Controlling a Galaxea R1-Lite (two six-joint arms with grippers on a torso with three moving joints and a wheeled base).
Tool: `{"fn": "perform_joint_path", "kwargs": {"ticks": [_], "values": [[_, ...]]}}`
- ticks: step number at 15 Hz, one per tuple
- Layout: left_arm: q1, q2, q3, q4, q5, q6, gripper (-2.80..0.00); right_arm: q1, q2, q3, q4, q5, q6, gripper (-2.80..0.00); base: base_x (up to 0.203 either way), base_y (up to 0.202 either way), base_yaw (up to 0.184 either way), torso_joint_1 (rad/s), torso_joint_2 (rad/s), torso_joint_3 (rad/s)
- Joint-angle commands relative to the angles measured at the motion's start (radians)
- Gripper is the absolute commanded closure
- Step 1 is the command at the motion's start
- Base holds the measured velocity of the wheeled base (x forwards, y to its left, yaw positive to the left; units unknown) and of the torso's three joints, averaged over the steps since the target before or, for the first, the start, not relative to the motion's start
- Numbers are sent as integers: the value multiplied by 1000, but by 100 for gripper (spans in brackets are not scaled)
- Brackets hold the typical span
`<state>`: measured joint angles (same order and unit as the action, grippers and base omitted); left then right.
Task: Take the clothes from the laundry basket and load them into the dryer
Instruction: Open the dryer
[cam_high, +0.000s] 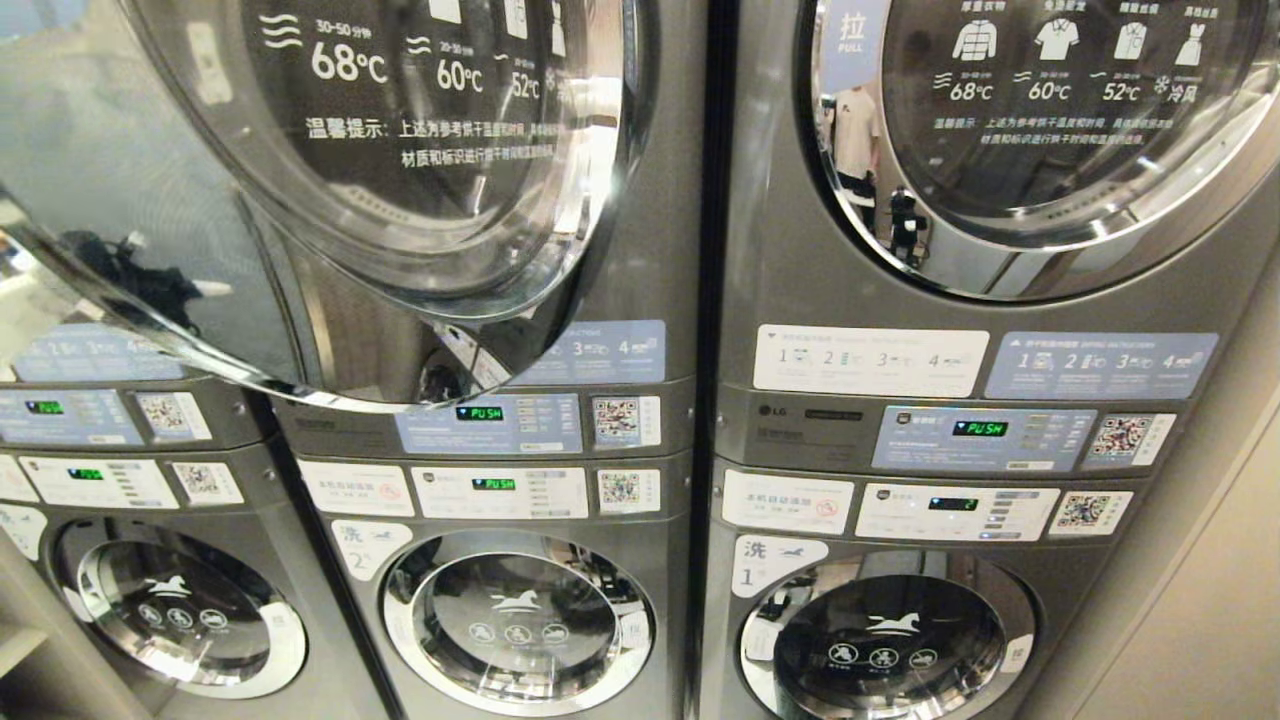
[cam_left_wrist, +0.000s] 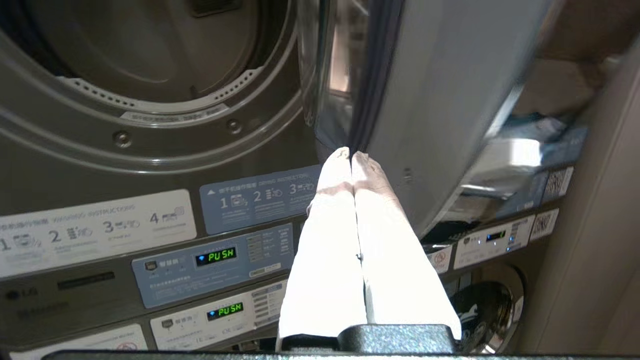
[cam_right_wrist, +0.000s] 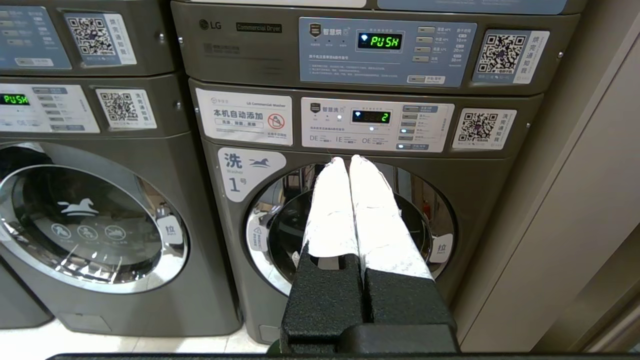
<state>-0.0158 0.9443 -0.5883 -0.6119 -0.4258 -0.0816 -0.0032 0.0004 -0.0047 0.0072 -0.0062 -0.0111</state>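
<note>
Stacked machines (cam_high: 700, 260) are dark metallic grey throughout. The open dryer door (cam_high: 330, 180) has a mirror-chrome rim and dark glass printed with white text and temperature figures. Instruction labels (cam_high: 870, 360) are white beside pale blue ones (cam_high: 1100, 365). Displays (cam_high: 979, 428) glow green on black, most reading "PUSH". QR stickers (cam_high: 1118, 437) show black-and-white squares. Washer doors (cam_high: 518, 620) carry white horse emblems on black glass within chrome rings. The left hand (cam_left_wrist: 351, 156) and right hand (cam_right_wrist: 348, 162) have white fingers on black bodies. The side wall (cam_high: 1200, 600) is beige.
</note>
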Motion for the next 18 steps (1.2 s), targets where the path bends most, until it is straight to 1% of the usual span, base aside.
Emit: {"fn": "perform_joint_path", "kwargs": {"ticks": [1,4,5,7,10,12,14,16,18], "values": [[-14,23,-6,-3,-12,25,0,0,0,2,-1,0,0,0,0,0,0,0,0,0],[-52,88,-40,-6,-13,56,0,0,0,2,-3,0,0,0,0,0,0,0,0,0],[-81,110,-54,-7,-13,65,0,0,0,2,-3,0,0,0,0,0,0,0,0,0],[-163,160,-97,-7,-13,82,0,0,0,2,-3,0,0,0,0,0,0,0,0,0],[-298,220,-148,-6,-10,88,0,0,0,2,-3,-1,2,0,0,0,0,0,0,0],[-368,247,-160,-6,-6,90,0,0,0,2,-3,-1,2,0,0,0,0,0,0,0],[-414,271,-166,-6,-4,108,0,0,0,2,-3,-3,0,0,0,0,0,0,0,0],[-468,291,-172,-6,-4,111,0,0,0,2,-1,-3,0,0,0,0,0,0,0,0],[-505,331,-192,-6,-4,112,0,0,0,2,-1,-3,0,0,0,0,0,0,0,0]]}}
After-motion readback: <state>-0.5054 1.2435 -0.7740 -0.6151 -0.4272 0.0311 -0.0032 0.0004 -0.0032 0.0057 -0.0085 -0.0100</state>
